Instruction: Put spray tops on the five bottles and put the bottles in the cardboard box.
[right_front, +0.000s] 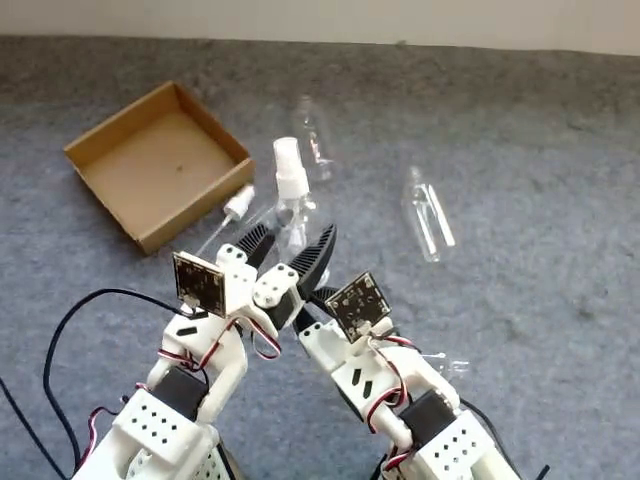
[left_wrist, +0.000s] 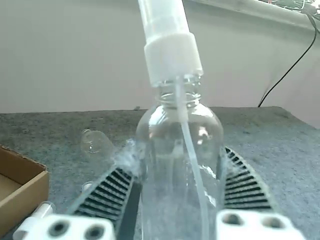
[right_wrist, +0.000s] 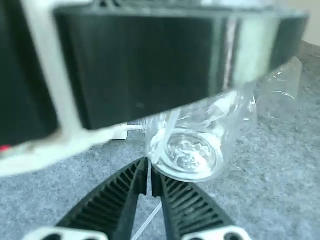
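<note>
Box: beyond the left gripper, to its left. I have that gripper clamped on the bottle. The top sits tilted on the neck. The right gripper, jaws pressed together, is just below the bottle's base. Step in hand: capping. Next, I judge, the right gripper must open, grasp the top and seat it squarely.
</note>
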